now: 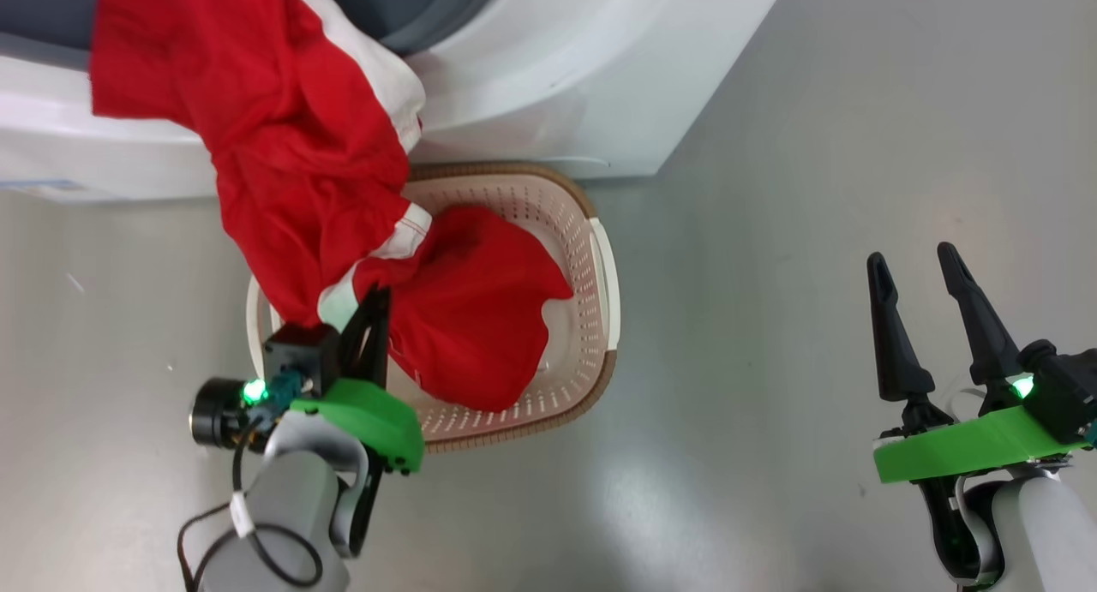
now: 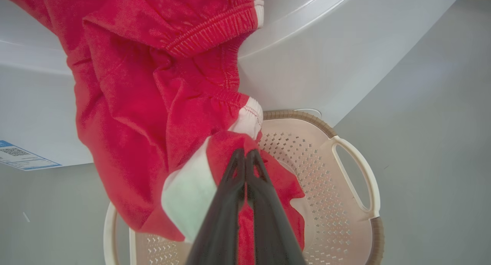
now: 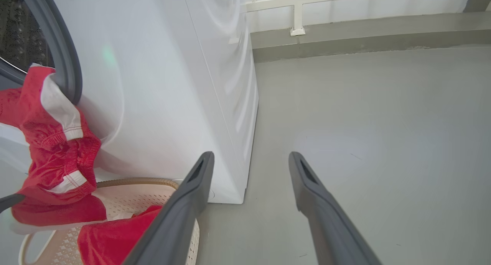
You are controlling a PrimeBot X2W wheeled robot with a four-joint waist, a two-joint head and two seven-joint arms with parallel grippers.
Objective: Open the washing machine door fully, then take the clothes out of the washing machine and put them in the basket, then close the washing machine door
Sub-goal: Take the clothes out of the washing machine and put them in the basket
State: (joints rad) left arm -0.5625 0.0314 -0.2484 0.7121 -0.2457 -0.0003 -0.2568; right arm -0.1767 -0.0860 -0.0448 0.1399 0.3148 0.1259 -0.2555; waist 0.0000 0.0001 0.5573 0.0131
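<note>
A red garment with white panels [image 1: 283,129] trails out of the white washing machine's [image 1: 557,78] opening and down over the basket [image 1: 600,258]. My left gripper [image 1: 380,299] is shut on its lower end above the basket; the left wrist view shows the fingers [image 2: 234,180] pinched together on red cloth [image 2: 134,115]. A second red garment [image 1: 480,318] lies inside the cream basket [image 2: 368,188]. My right gripper [image 1: 921,266] hangs open and empty over the floor, far to the right. The washing machine door is out of view.
The basket stands on grey floor tight against the washer's front. In the right wrist view, the open right gripper [image 3: 249,157] points past the washer's corner [image 3: 245,142] toward bare floor and a low grey kerb [image 3: 364,38]. A blue label [image 2: 19,155] sits low on the washer.
</note>
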